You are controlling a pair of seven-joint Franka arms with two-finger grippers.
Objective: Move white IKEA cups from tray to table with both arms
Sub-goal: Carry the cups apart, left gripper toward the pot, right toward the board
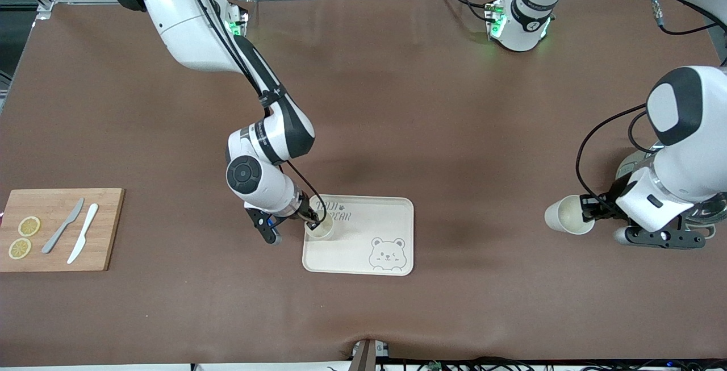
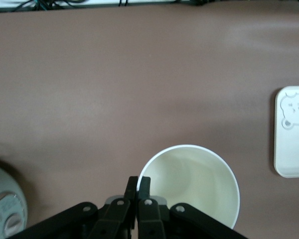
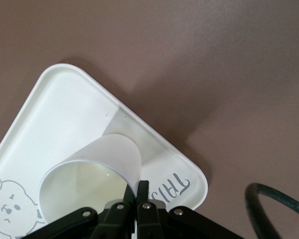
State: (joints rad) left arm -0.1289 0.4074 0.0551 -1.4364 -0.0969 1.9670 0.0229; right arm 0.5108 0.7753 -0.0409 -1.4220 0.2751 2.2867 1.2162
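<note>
My right gripper [image 1: 314,224] [image 3: 137,188] is shut on the rim of a white cup [image 1: 322,228] [image 3: 87,175]. It holds the cup tilted, low over the lettered corner of the cream bear-printed tray [image 1: 363,257] [image 3: 65,109]. I cannot tell whether the cup touches the tray. My left gripper [image 1: 588,212] [image 2: 138,185] is shut on the rim of a second white cup [image 1: 567,216] [image 2: 197,181]. That cup is held about upright above the bare brown table at the left arm's end. The tray [image 2: 292,132] shows well apart from this cup.
A wooden cutting board [image 1: 108,246] at the right arm's end carries two lemon slices [image 1: 28,226], a grey knife [image 1: 62,226] and a white knife [image 1: 83,233]. A pale round appliance [image 1: 633,165] [image 2: 5,206] stands under the left arm.
</note>
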